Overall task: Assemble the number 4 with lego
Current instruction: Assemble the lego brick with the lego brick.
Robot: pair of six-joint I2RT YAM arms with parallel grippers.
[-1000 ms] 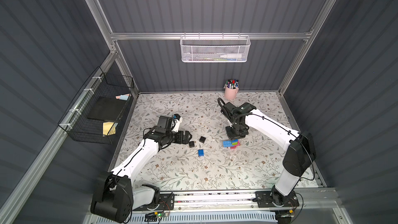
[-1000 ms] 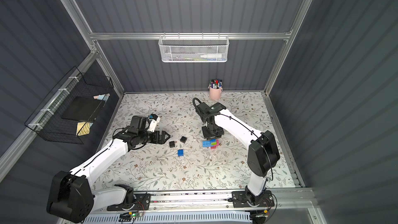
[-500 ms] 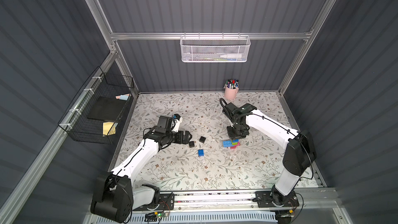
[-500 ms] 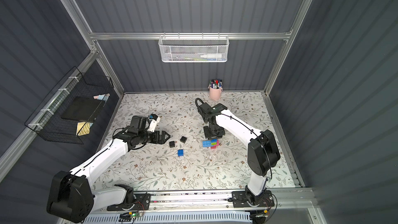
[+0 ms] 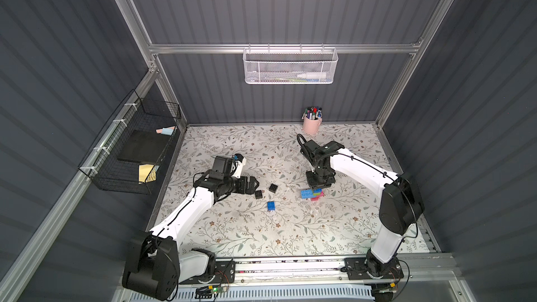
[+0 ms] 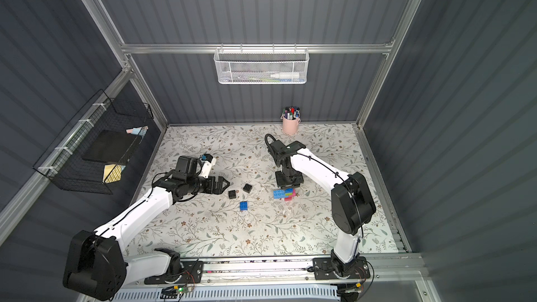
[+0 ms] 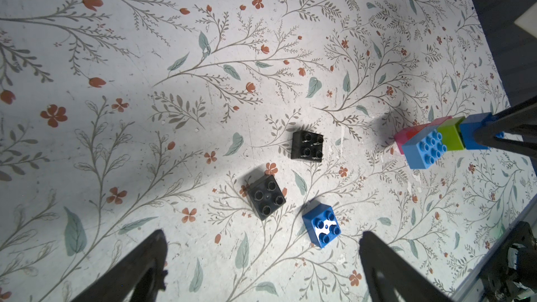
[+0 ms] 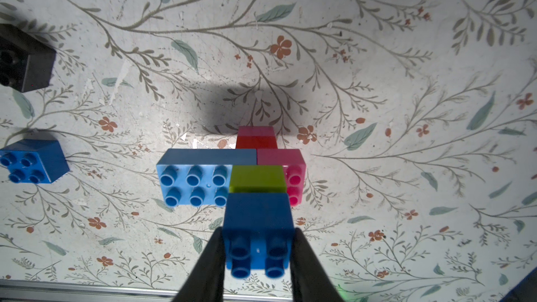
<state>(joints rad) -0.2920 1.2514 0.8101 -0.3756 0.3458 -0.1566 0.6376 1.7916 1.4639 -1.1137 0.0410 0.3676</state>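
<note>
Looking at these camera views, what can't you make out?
Right claw: its grip on the dark blue brick shows only in the wrist views; in both top views the arm's wrist covers it.
White mesh basket: contents too small behind the mesh in both top views.
Black brick: cut off by the picture edge in the right wrist view.
Red brick: partly hidden behind the light blue brick, same view.

Dark ribbed walls (image 5: 276,4), floral tabletop (image 5: 261,228), white mesh basket (image 5: 276,68) rear, black wire basket (image 5: 122,183) side.

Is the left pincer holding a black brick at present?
No, the left pincer stands open and empty; both black bricks lie on the table.
</note>
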